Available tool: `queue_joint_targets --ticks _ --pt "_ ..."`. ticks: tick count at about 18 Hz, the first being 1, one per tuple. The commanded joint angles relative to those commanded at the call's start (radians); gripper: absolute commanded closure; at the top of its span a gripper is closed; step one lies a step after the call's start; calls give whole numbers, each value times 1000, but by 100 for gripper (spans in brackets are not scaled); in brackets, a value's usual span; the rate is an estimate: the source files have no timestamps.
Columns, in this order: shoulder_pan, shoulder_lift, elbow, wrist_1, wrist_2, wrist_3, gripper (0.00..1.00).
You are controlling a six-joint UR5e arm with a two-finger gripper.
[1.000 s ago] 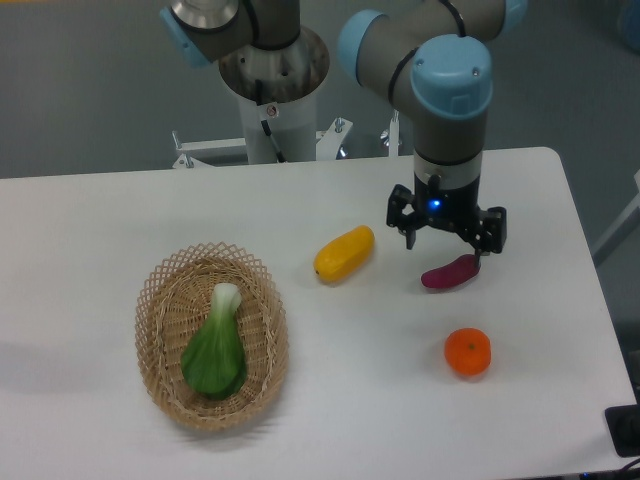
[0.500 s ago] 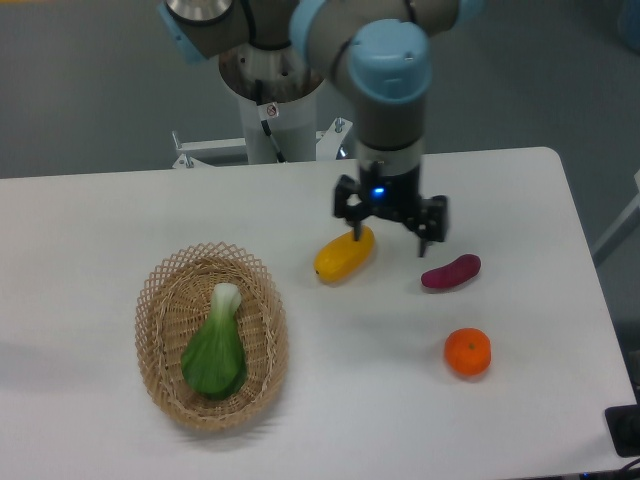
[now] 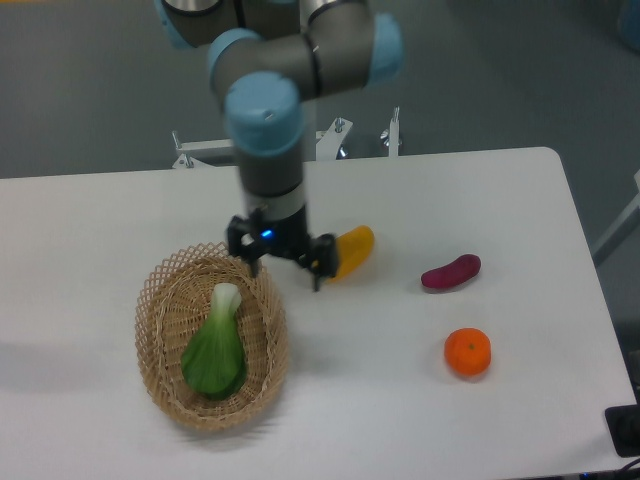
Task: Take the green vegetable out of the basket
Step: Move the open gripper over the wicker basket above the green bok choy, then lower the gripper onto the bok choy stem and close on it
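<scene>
White tabletop [image 3: 120, 215] fills most of the frame, with grey floor and the robot's pale base behind it at the top. We see the green vegetable [image 3: 214, 350] lying in the basket [image 3: 160, 385] at the lower left of the frame; its long axis runs nearly up and down the picture, tilted slightly, with the pale stalk end toward the top and the broad green leaves toward the bottom. This oval wicker basket holds only that vegetable, and its own long axis runs the same way. We see the arm reach down from the top centre, its blue-capped wrist pointing straight down, and the gripper [image 3: 283, 268] hangs over the basket's upper right rim, just above and to the right of the stalk end. Its two fingers are spread apart and hold nothing. Partly hidden behind the gripper, a yellow fruit [image 3: 350, 249] lies at centre. Further right sit a purple vegetable [image 3: 451, 272] and, below it, an orange [image 3: 467, 352].
</scene>
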Motion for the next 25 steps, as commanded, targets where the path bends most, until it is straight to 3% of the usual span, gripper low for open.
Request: queue_joint_targets --ticks 7,25 --pt "-37 -54 -38 65 11 6 0" --pt "-83 -131 -52 97 35 -2 0"
